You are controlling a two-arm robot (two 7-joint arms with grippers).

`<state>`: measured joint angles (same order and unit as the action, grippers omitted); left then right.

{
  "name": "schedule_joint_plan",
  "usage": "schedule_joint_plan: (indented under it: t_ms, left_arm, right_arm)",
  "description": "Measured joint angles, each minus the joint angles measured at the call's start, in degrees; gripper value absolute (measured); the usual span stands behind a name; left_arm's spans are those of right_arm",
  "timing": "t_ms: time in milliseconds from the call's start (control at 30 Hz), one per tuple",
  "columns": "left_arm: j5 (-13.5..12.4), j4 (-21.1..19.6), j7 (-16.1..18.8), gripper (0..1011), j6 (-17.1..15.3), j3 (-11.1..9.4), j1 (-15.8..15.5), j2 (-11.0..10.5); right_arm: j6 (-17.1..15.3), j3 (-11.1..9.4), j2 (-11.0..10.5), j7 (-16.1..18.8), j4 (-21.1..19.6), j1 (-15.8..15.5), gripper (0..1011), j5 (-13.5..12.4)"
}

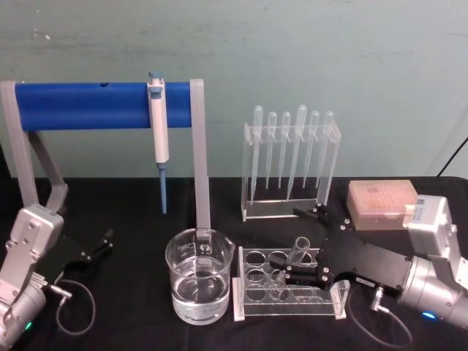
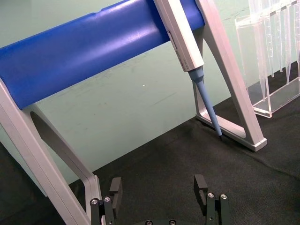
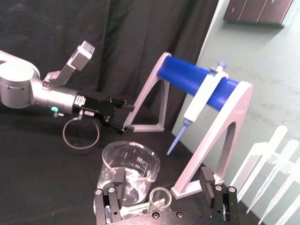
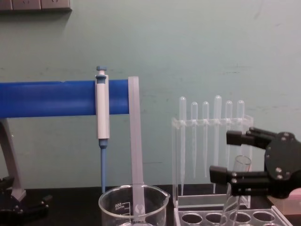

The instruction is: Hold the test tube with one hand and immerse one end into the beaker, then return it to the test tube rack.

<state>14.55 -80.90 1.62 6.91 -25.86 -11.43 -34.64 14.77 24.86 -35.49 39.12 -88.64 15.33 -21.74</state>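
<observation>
1. Jaws of the black two-fingered right gripper stand wide, either side of the clear glass test tube, not closed on it.
2. The tube leans in the clear holed rack, beside the wide glass beaker.
3. The left gripper, spread apart, rests on the black table.

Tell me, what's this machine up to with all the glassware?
The right gripper is at the clear rack, its open fingers on either side of the test tube, which stands tilted in one of the rack's holes. It hasn't closed on the tube yet. The beaker, partly filled with clear liquid, sits just left of the rack. The left gripper rests open on the table, far left, idle.
</observation>
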Motion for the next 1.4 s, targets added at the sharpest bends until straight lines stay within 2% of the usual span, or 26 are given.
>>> schedule_joint_plan:
  t_ms: [167,300,333,400,467,500,600,633,833,933,967,1067,1100,1133,1167,1233,1367,1400]
  left_arm:
    - [0.0,0.0,0.0,1000,0.0,0.0,0.0,0.0]
    - [0.0,0.0,0.0,1000,0.0,0.0,0.0,0.0]
    - [0.0,0.0,0.0,1000,0.0,0.0,0.0,0.0]
    - [0.0,0.0,0.0,1000,0.0,0.0,0.0,0.0]
    - [0.0,0.0,0.0,1000,0.0,0.0,0.0,0.0]
    - [0.0,0.0,0.0,1000,0.0,0.0,0.0,0.0]
    - [0.0,0.0,0.0,1000,0.0,0.0,0.0,0.0]
    - [0.0,0.0,0.0,1000,0.0,0.0,0.0,0.0]
    - [0.0,0.0,0.0,1000,0.0,0.0,0.0,0.0]
    - [0.0,0.0,0.0,1000,0.0,0.0,0.0,0.0]
    - [0.0,0.0,0.0,1000,0.0,0.0,0.0,0.0]
    - [0.0,0.0,0.0,1000,0.0,0.0,0.0,0.0]
    - [0.0,0.0,0.0,1000,0.0,0.0,0.0,0.0]
    - [0.0,0.0,0.0,1000,0.0,0.0,0.0,0.0]
    - [0.0,0.0,0.0,1000,0.0,0.0,0.0,0.0]
    - [0.0,0.0,0.0,1000,0.0,0.0,0.0,0.0]
    - [0.0,0.0,0.0,1000,0.0,0.0,0.0,0.0]
    - [0.0,0.0,0.0,1000,0.0,0.0,0.0,0.0]
  right_arm:
    - [2.49,-1.63,0.3,-0.73,-1.3,-1.23,1002,-0.18]
    - [6.88,-3.53,1.35,-1.1,-1.52,-2.8,1002,-1.3]
    - [6.88,-3.53,1.35,-1.1,-1.52,-2.8,1002,-1.3]
    - [10.42,-5.16,2.36,-1.57,-1.52,-4.21,1002,-2.18]
    - [12.2,-6.05,2.97,-1.86,-1.39,-4.98,1002,-2.69]
    - [13.69,-6.95,3.57,-2.47,-1.32,-5.76,1002,-3.01]
    - [15.5,-8.58,4.63,-4.47,-1.4,-7.19,1002,-2.91]
    - [16.35,-9.61,5.44,-6.09,-1.52,-8.26,1002,-2.57]
    - [16.78,-13.45,9.03,-13.35,-2.2,-11.65,1002,-0.34]
    - [14.09,-14.67,10.33,-17.19,-3.11,-12.91,1002,1.89]
    - [10.98,-15.1,10.86,-19.74,-4.04,-13.51,1002,3.67]
    - [4.45,-15.39,11.44,-23.63,-5.67,-14.16,1002,6.5]
    - [-0.4,-15.35,11.7,-25.73,-6.66,-14.22,1002,8.17]
    - [-2.55,-15.32,11.84,-26.54,-6.96,-14.14,1002,8.8]
    - [-6.17,-15.24,12.24,-27.8,-7.13,-13.8,1002,9.68]
    - [-10.4,-15.02,12.85,-28.53,-6.52,-12.64,1002,10.28]
    - [-14.51,-14.18,13.71,-27.97,-4.25,-10.39,1002,10.59]
    - [-14.51,-14.18,13.71,-27.97,-4.25,-10.39,1002,10.59]
